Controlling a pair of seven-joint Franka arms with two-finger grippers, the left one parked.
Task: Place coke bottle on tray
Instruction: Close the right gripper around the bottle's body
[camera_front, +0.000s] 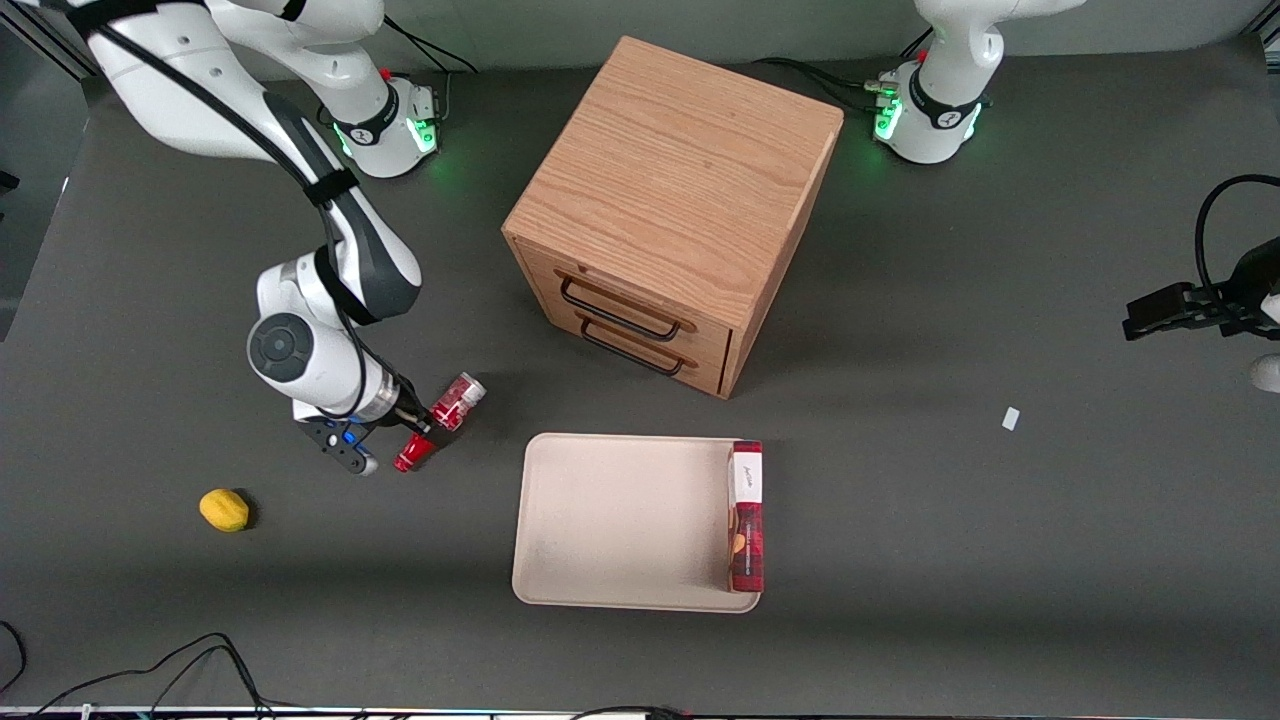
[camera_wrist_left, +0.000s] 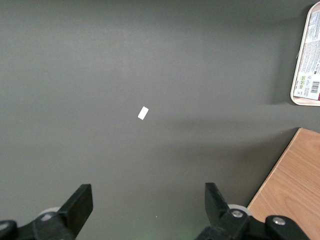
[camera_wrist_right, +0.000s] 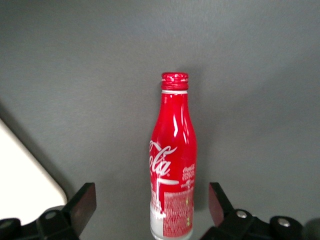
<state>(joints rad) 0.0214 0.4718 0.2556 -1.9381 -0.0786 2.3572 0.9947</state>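
Note:
The coke bottle (camera_front: 455, 403) is a slim red bottle lying on the dark table, with its silvery base end farther from the front camera than its red cap. In the right wrist view the bottle (camera_wrist_right: 172, 160) lies lengthwise between the two black fingers. My right gripper (camera_front: 428, 425) is over the bottle's lower body and open (camera_wrist_right: 152, 205), with a gap on each side of the bottle. The beige tray (camera_front: 620, 520) lies beside the bottle, toward the parked arm's end. Its rounded corner shows in the right wrist view (camera_wrist_right: 20, 175).
A flat red-and-white box (camera_front: 747, 515) lies in the tray along its rim toward the parked arm. A wooden two-drawer cabinet (camera_front: 680, 200) stands farther from the front camera than the tray. A yellow fruit (camera_front: 224, 509) and a white scrap (camera_front: 1011, 418) lie on the table.

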